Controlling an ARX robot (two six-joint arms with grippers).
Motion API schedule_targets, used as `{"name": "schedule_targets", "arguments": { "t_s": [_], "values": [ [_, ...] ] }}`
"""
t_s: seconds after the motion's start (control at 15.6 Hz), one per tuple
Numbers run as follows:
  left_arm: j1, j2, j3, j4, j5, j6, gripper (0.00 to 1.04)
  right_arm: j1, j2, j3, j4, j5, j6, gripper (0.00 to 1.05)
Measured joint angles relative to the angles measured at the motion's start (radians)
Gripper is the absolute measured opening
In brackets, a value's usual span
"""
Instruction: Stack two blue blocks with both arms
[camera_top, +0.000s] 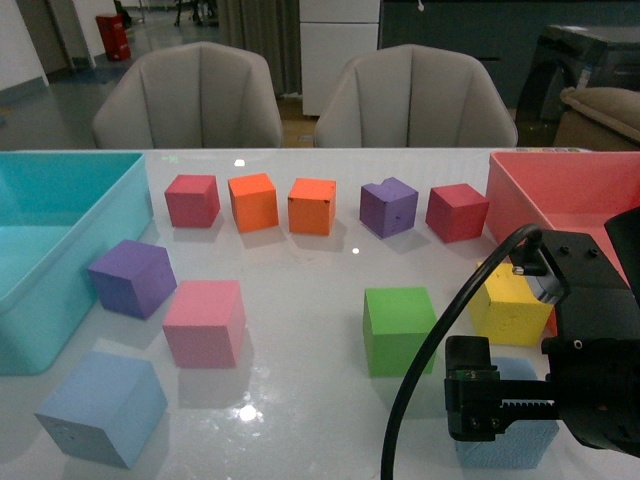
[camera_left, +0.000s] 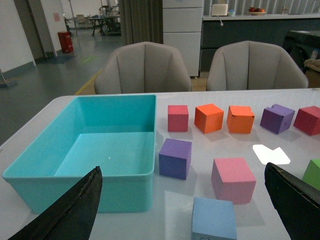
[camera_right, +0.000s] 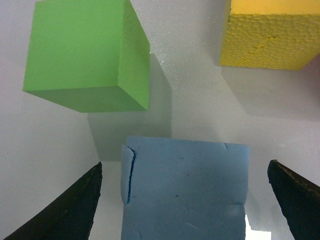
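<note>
Flanking a matte light-blue block with a cracked edge, right gripper spread wide.

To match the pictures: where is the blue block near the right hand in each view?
Front view: blue block at lower right, nearer than the green block.
Left wrist view: not in it; that is the other blue block.
Right wrist view: between the right hand's open fingers.
Shared landmark: the green block, in all three.
</note>
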Motion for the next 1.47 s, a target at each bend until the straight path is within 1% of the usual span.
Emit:
{"name": "schedule_targets", "arguments": {
  "t_s": [0.19, 0.45, 0.51, 0.58, 0.64, 0.7, 0.77, 0.96, 1.02, 1.09, 1.15, 1.34, 1.47],
  "values": [
    [0.000, 0.000, 0.000, 0.000, 0.000, 0.000, 0.98, 0.006, 0.055, 0.011, 0.017, -0.014, 0.017, 0.98],
    [0.000, 0.000, 0.000, 0.000, 0.000, 0.000, 0.98, 0.006, 0.091, 0.006, 0.049, -0.007, 0.020, 0.98],
    [0.000, 0.000, 0.000, 0.000, 0.000, 0.000, 0.98, 0.006, 0.091, -0.003, 0.051, -0.005, 0.021, 0.91],
    [0.000, 0.000, 0.000, 0.000, 0.000, 0.000, 0.98, 0.006, 0.091, -0.011, 0.050, -0.003, 0.023, 0.80],
    [0.000, 0.000, 0.000, 0.000, 0.000, 0.000, 0.98, 0.006, 0.050, -0.032, 0.032, -0.003, 0.024, 0.55],
    [0.000, 0.000, 0.000, 0.000, 0.000, 0.000, 0.98, 0.006, 0.008, -0.041, 0.015, -0.002, 0.024, 0.50],
    [0.000, 0.000, 0.000, 0.000, 0.000, 0.000, 0.98, 0.006, -0.047, -0.045, -0.008, -0.003, 0.024, 0.47],
    [0.000, 0.000, 0.000, 0.000, 0.000, 0.000, 0.98, 0.018, -0.216, -0.010, -0.114, -0.008, 0.024, 0.44],
    [0.000, 0.000, 0.000, 0.000, 0.000, 0.000, 0.98, 0.022, -0.229, 0.002, -0.125, -0.007, 0.024, 0.43],
    [0.000, 0.000, 0.000, 0.000, 0.000, 0.000, 0.98, 0.034, -0.249, 0.032, -0.145, -0.006, 0.023, 0.43],
    [0.000, 0.000, 0.000, 0.000, 0.000, 0.000, 0.98, 0.056, -0.258, 0.105, -0.177, 0.009, 0.021, 0.43],
    [0.000, 0.000, 0.000, 0.000, 0.000, 0.000, 0.98, 0.090, -0.185, 0.266, -0.211, 0.032, 0.002, 0.43],
    [0.000, 0.000, 0.000, 0.000, 0.000, 0.000, 0.98, 0.096, -0.066, 0.415, -0.247, 0.034, -0.020, 0.42]
  ]
}}
